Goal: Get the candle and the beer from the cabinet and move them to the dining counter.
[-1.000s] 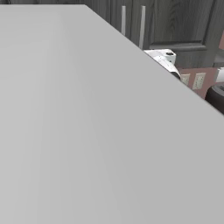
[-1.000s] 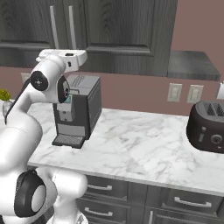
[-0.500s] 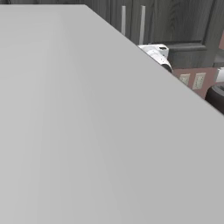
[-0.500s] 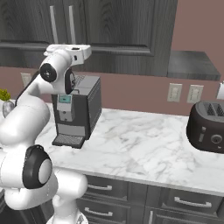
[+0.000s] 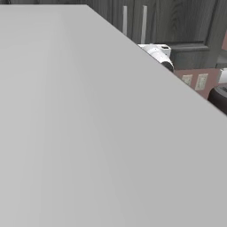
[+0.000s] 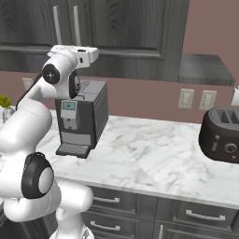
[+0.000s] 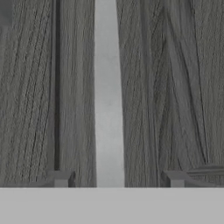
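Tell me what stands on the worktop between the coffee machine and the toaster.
Nothing: in the right base view the marble worktop lies bare from the coffee machine to the toaster.

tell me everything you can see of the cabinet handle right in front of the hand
The handle is a slim, flat silver bar, metal by its look, running straight up the hand view on a dark wood-grain cabinet door. It sits between the two fingertips, which stand apart on either side. They do not touch it.
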